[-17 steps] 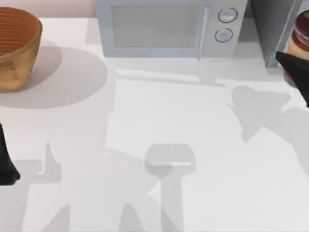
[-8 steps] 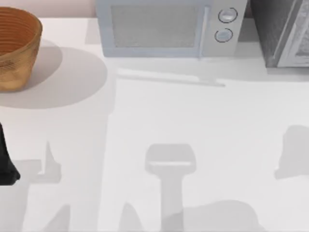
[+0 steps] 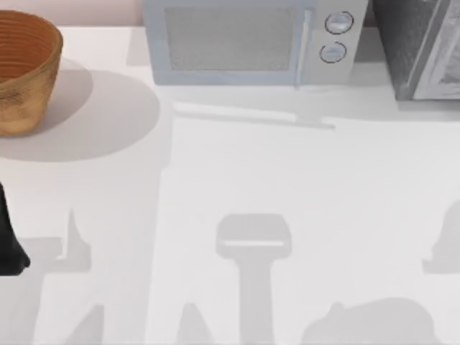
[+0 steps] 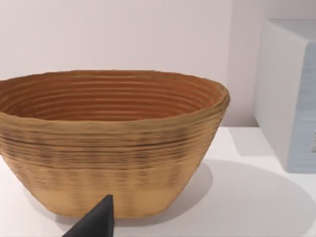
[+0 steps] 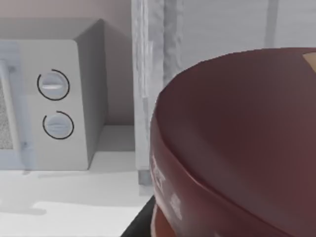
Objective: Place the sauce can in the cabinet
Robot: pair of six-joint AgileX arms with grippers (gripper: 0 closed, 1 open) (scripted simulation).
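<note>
Sauce can (image 5: 237,148) looms close before the right wrist camera, apparently carried, though I cannot tell how the fingers hold it. Cabinet (image 3: 420,50) stands at the counter's (image 3: 287,180) far right; placement remains undone. Left arm (image 3: 8,237) sits parked at the left edge.

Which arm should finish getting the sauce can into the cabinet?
Right. Its wrist view has the sauce can right up close with the cabinet just behind it. The left arm sits at the table's left edge by the basket.

Maroon can lid (image 5: 237,138), tan ribbed basket (image 4: 108,143).
</note>
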